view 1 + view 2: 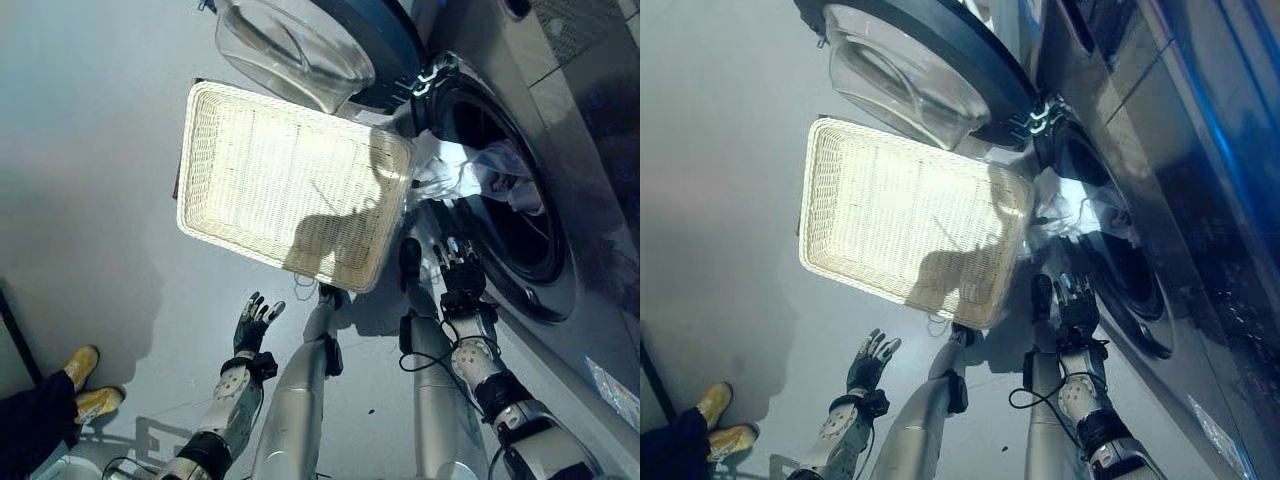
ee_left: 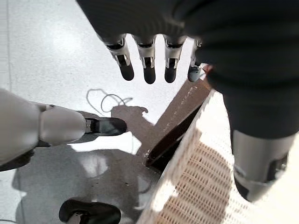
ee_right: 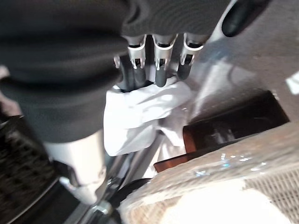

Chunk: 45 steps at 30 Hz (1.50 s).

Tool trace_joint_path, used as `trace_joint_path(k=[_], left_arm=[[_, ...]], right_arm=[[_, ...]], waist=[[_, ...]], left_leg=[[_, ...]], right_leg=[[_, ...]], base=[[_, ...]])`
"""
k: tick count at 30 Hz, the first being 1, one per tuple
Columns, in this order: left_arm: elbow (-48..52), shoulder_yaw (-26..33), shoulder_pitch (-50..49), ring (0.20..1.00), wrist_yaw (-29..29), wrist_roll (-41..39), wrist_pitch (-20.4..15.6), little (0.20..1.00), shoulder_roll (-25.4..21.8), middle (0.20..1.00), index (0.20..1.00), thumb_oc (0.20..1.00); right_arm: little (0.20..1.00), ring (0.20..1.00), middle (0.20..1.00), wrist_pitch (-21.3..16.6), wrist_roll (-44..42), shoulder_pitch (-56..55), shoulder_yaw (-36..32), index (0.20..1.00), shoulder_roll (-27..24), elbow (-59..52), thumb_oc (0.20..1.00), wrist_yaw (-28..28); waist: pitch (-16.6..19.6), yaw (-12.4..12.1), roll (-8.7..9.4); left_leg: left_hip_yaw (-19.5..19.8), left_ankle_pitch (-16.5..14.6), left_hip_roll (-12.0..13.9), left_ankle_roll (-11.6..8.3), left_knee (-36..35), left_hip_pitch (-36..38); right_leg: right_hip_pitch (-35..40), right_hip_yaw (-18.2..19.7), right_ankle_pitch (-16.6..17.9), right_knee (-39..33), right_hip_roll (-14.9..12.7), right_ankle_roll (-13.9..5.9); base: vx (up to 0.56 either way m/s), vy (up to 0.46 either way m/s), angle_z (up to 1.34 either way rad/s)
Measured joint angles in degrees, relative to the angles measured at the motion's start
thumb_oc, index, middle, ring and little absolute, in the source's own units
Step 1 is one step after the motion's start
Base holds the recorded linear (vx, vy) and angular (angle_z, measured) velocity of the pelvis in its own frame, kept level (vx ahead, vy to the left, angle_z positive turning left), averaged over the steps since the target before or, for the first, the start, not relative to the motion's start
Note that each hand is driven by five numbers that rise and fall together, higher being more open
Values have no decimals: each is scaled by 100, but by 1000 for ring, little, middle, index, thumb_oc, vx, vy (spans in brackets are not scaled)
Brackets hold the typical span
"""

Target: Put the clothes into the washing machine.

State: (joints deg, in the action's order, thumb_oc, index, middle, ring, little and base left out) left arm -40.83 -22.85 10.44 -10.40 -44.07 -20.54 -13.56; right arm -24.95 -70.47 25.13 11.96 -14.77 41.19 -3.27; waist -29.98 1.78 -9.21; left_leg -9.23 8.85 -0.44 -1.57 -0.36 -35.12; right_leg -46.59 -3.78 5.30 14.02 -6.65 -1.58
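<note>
White clothes (image 1: pixel 450 175) hang out over the lip of the washing machine's drum opening (image 1: pixel 510 235), partly inside it. The round glass door (image 1: pixel 300 45) stands swung open above the pale wicker basket (image 1: pixel 290 180), which holds nothing. My right hand (image 1: pixel 460 265) is open in front of the machine, just short of the clothes; in the right wrist view its straight fingers (image 3: pixel 159 70) point at the white cloth (image 3: pixel 140 112). By the basket's near corner my left hand (image 1: pixel 255 325) is open over the floor, with its fingers (image 2: pixel 149 63) straight and holding nothing.
The basket (image 2: pixel 196 186) rests on a dark brown stand (image 2: pixel 173 126) on the grey floor. A person's yellow shoes (image 1: pixel 85 385) are at the lower left. The machine's grey front panel (image 1: pixel 590 300) runs along the right side.
</note>
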Motion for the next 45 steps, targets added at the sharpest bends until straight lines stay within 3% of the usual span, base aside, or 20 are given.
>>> trace_joint_path(k=[10,15,22,29,33,45], left_arm=[[-82,-228,35,1000,-2,-55,-6,1000,10,1000,1000,1000],[-79,-320,51,1000,-3,-56,-10,1000,25,1000,1000,1000],[83,-521,74,1000,-59,-56,-123,1000,6,1000,1000,1000],[376,-567,166,1000,-212,-56,-134,1000,-32,1000,1000,1000],[476,-572,347,1000,-336,-56,-117,1000,-43,1000,1000,1000],[621,-590,457,1000,-379,-56,8,1000,-262,1000,1000,1000]], right_arm=[[1000,1000,1000,451,-880,843,-741,1000,26,1347,1000,-5],[1000,1000,1000,646,-1355,1227,-1008,1000,-82,1684,1000,14],[1000,1000,1000,596,-1796,1657,-1223,1000,-294,2112,1000,177],[1000,1000,1000,491,-1706,2120,-1251,1000,-500,2124,1000,245],[1000,1000,1000,499,-1162,2463,-1226,1000,-757,2286,1000,265],[1000,1000,1000,635,-12,3083,-1065,1000,-1126,2332,1000,233]], waist=[[23,-346,-35],[23,-485,-35],[27,-586,-42],[27,-620,-41],[27,-799,-41],[27,-906,-41]], left_leg=[[348,-75,28,-141,591,-653],[466,-124,70,-217,842,-1023],[655,-188,135,-302,1197,-1572],[779,-210,150,-331,1411,-2071],[806,-210,150,-332,1471,-2251],[944,-204,113,-329,1497,-2362]], right_leg=[[-643,-331,-608,1058,-156,195],[-975,-421,-743,1363,-171,301],[-1375,-548,-839,1616,-154,391],[-1758,-615,-836,1697,-152,396],[-1888,-633,-819,1685,-152,419],[-1901,-644,-794,1651,-152,436]], base=[[31,-67,22],[26,-74,11],[23,-79,11],[2,-52,4],[-6,-24,1],[-7,-15,3]])
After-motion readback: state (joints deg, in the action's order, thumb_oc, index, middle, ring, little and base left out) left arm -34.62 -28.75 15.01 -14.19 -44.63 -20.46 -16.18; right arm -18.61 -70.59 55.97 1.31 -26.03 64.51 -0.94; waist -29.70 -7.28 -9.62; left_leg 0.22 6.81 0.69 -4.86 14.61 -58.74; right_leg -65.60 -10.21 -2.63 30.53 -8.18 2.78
